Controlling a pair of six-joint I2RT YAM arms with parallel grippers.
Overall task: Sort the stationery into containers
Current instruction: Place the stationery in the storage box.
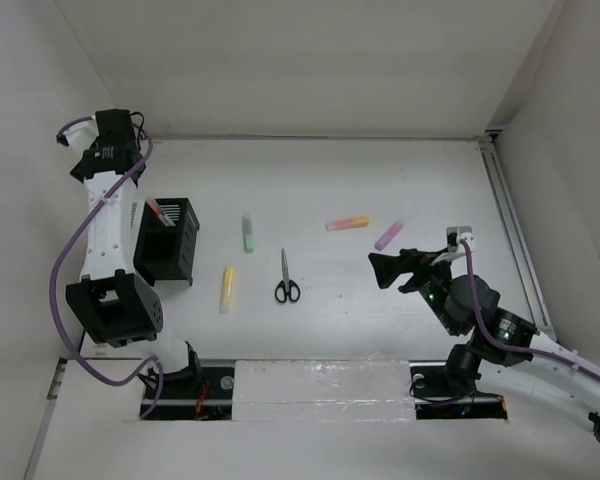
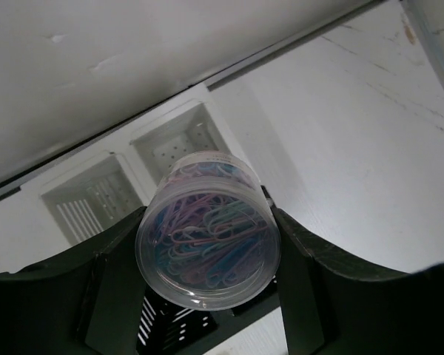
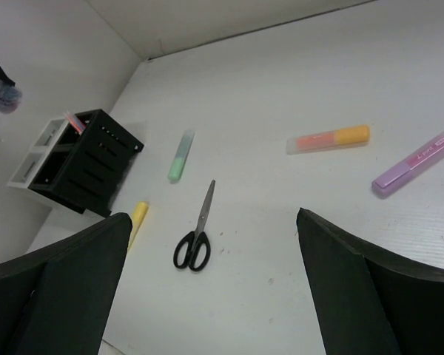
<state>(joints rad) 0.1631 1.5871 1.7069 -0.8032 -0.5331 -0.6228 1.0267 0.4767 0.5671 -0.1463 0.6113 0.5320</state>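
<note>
Left pincer [image 2: 207, 255] is holding a clear round tub of paper clips [image 2: 207, 240], one finger pressing each side of the tub. The flat end of the tub is facing the wrist camera, so its axis is running roughly along the line of sight.

White container [image 2: 129, 153] is lying beyond and below the tub, its two compartments sitting side by side. In the left wrist view the tub is overlapping the near rim of the right-hand compartment; the left-hand one is showing clear of it. How high the tub is hanging above the rim I cannot tell. From the right wrist view the tub is sitting well up from the white container, not touching it.

Judgement: the drop is turning on getting the tub over one compartment's mouth rather than its near wall. A little travel toward the container looks needed before the fingers let go.

Black container [image 1: 185, 245] is standing just beside the white one, pens [image 1: 160, 212] already sticking up in it.

Right pincer [image 1: 388, 268] is hovering wide and empty over the bench [image 1: 430, 180]. The purple highlighter [image 1: 389, 234] is lying nearest it, long axis diagonal. Orange highlighter [image 1: 347, 223], scissors [image 1: 287, 278], green highlighter [image 1: 248, 232] and yellow highlighter [image 1: 227, 289] are lying loose mid-bench, apart from one another.
</note>
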